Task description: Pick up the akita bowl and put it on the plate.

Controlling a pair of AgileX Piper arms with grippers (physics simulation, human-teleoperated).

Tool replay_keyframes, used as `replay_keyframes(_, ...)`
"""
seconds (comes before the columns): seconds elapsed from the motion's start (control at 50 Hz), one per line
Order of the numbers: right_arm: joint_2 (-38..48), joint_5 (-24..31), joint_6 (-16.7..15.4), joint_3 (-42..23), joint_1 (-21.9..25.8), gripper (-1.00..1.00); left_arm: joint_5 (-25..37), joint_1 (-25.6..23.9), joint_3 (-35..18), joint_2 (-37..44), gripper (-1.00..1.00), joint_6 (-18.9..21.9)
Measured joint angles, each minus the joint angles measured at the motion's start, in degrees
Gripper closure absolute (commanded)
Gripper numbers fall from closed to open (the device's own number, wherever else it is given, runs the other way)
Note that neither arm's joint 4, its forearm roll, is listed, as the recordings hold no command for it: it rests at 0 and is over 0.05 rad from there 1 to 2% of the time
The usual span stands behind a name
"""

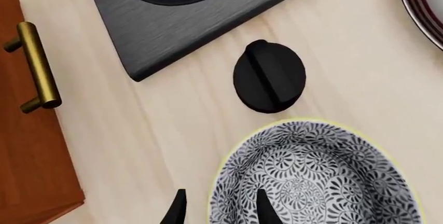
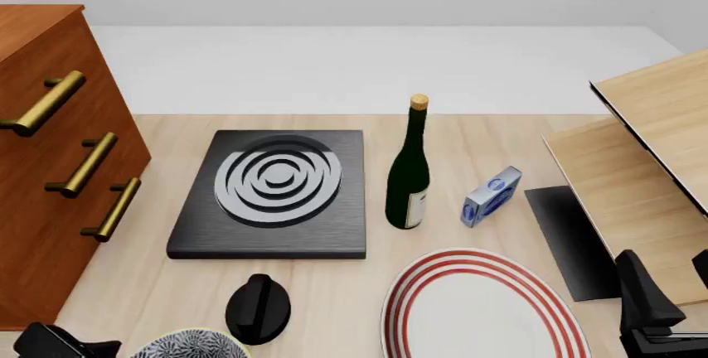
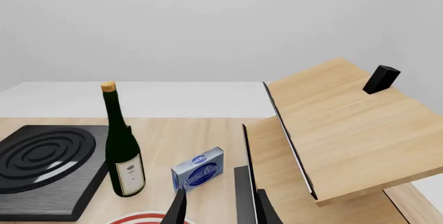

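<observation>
Left gripper (image 1: 218,208) hangs spread open over the akita bowl's (image 1: 315,177) rim, one fingertip inside, one outside, holding nothing. The bowl sits on the counter (image 1: 173,130) at the near edge, black knob (image 1: 269,77) just beyond it, stove (image 2: 271,194) farther. The plate (image 2: 482,308) lies to its right. Right gripper (image 3: 218,208) is open, empty, near a wine bottle (image 3: 122,146).

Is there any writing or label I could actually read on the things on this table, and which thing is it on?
Small blue and silver box: white script lettering inside a blue oval, too blurred to read with certainty.
Dark green wine bottle with a cork: cream label with a small dark emblem and tiny lines, too small to read.
Nothing else in view carries words, numbers or signs.
</observation>
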Motion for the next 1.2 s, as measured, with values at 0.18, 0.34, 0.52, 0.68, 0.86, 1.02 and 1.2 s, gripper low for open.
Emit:
replay_keyframes(0.18, 0.0, 0.0, 0.0, 0.0, 0.0, -1.0, -1.2, -0.1, 0.7, 1.1, -1.0, -0.1)
replay_keyframes(0.34, 0.0, 0.0, 0.0, 0.0, 0.0, -1.0, -2.4, -0.2, 1.5, 2.2, -1.0, -0.3)
replay_keyframes(0.52, 0.0, 0.0, 0.0, 0.0, 0.0, -1.0, -4.1, 0.1, 2.4, 3.7, -1.0, 0.0)
replay_keyframes(0.68, 0.0, 0.0, 0.0, 0.0, 0.0, -1.0, -5.6, 0.5, 3.1, 5.0, -1.0, 0.3)
replay_keyframes(0.86, 0.0, 0.0, 0.0, 0.0, 0.0, -1.0, -6.8, 0.6, 3.6, 6.2, -1.0, 0.4)
replay_keyframes(1.02, 0.0, 0.0, 0.0, 0.0, 0.0, -1.0, -8.7, 0.5, 3.9, 8.2, -1.0, 1.0)
replay_keyframes(1.2, 0.0, 0.0, 0.0, 0.0, 0.0, -1.0, -10.0, -0.9, 3.2, 9.3, 1.0, 1.0)
